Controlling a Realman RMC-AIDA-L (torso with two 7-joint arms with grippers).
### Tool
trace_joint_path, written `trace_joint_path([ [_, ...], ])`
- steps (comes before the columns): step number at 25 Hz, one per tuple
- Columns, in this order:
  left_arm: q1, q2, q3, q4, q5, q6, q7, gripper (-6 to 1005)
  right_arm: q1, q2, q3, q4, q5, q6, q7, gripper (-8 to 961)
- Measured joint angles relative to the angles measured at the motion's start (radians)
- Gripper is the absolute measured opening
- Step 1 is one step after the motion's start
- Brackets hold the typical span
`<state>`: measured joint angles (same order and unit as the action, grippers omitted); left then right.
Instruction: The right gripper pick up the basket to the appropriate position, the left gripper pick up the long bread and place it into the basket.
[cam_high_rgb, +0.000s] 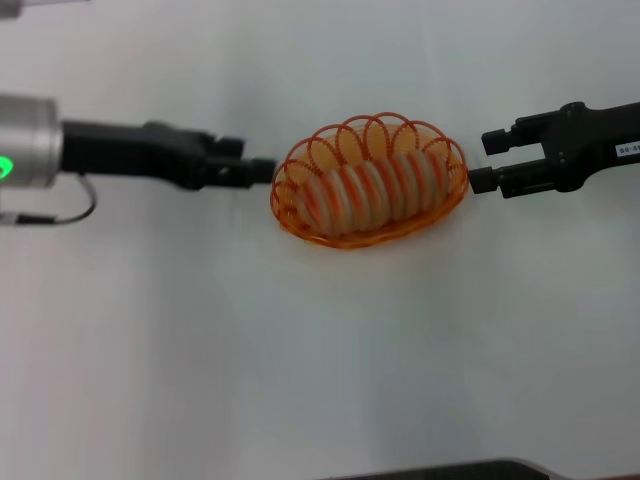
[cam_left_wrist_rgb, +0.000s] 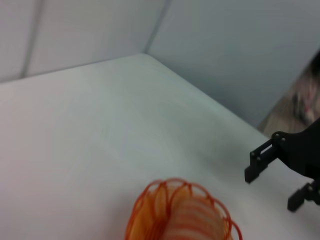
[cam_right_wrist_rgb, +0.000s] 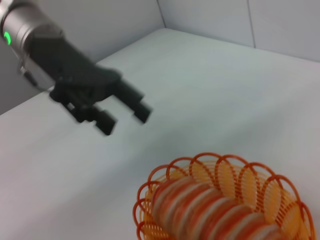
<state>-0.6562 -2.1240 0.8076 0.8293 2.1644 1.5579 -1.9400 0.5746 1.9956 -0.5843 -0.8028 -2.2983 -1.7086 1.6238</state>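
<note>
Head view: an oval orange wire basket (cam_high_rgb: 370, 181) was recorded at the middle of a white tabletop (cam_high_rgb: 300, 360), its long axis running across the robot and tilted slightly, the right end lying farther from the robot. The long bread (cam_high_rgb: 375, 190), cream with orange crosswise stripes, was seen lying inside the basket along the same axis. The left gripper (cam_high_rgb: 262, 171) was held just beside the basket's left end, apart from the rim; its fingers were shown spread and empty in the right wrist view (cam_right_wrist_rgb: 125, 118). The right gripper (cam_high_rgb: 484, 161) was held just beside the basket's right end, its two fingers spread with nothing between them, apart from the wire. A small white label (cam_high_rgb: 629, 150) was noted on the right arm; its writing could not be read. A green light (cam_high_rgb: 6, 166) was noted on the left arm's silver joint. Nothing was found standing between either gripper and the basket. A dark edge (cam_high_rgb: 450, 470) was noted at the near border of the table. Pale walls (cam_left_wrist_rgb: 225, 50) were recorded behind the table in both wrist views.
</note>
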Motion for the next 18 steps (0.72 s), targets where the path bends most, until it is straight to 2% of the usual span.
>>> trace_joint_path([
  [4,0.083,0.037,-0.053,-0.040,0.012,0.028,0.038,707,0.019,-0.004,-0.009,0.028,-0.011,0.020,0.000,713],
  [7,0.127,0.050,-0.087,-0.042,0.013,0.037,0.049,708,0.035,-0.006,-0.014,0.045,-0.024,0.034,0.001,713],
  [12,0.160,0.057,-0.151,-0.040,0.033,0.054,0.059,708,0.053,-0.004,-0.027,0.049,-0.026,0.040,0.001,713],
  [18,0.153,0.061,-0.161,-0.041,0.064,0.057,0.060,708,0.056,-0.003,-0.047,0.049,-0.026,0.051,0.009,714],
])
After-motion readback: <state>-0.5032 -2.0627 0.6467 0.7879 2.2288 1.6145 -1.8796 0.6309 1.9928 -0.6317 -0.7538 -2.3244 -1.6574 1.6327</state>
